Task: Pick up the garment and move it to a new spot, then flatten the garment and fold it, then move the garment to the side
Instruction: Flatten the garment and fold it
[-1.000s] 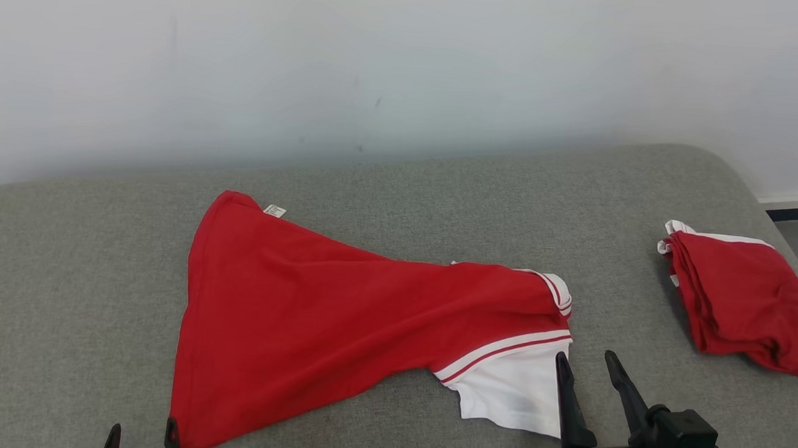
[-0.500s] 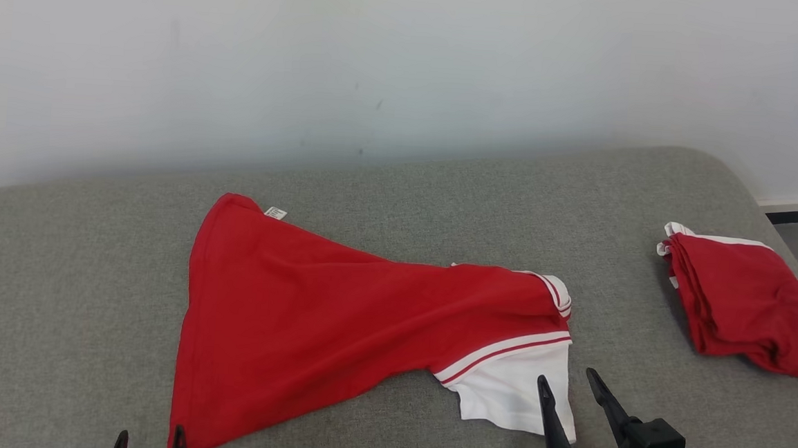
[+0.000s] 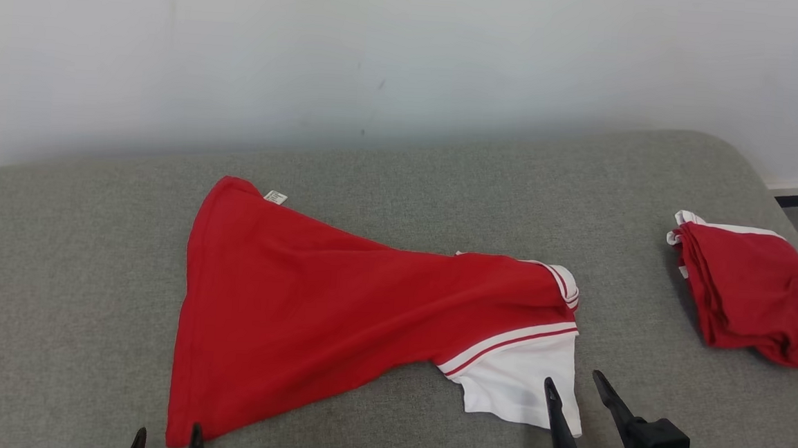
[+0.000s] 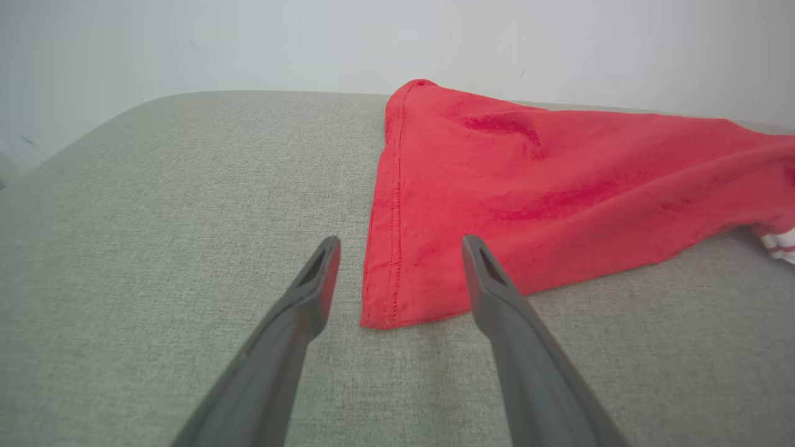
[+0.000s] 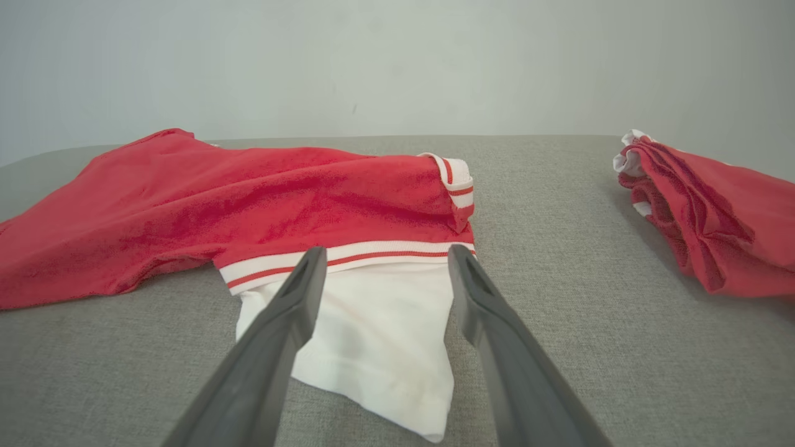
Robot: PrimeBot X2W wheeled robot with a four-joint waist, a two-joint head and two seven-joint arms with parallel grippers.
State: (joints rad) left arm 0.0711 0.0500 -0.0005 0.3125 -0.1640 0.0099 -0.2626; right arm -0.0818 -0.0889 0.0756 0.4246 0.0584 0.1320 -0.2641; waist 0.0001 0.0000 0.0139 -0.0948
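Since half a second ago the head camera has tilted, so the grey bench (image 3: 57, 265) and its load sit higher in frame. The left gripper (image 3: 167, 433) has edged right towards the near corner of the red garment (image 3: 338, 317). The garment lies spread in a rough triangle mid-bench with its white sleeve (image 3: 513, 390) at the right, well apart from a folded red pile (image 3: 754, 301) at the bench's right end. The left wrist view shows that stitched corner between wide-spread fingers, and the right wrist view shows the right gripper (image 3: 572, 379) fingers equally spread, framing the sleeve.

High head view, low wrist views, common garment (image 3: 311, 309)
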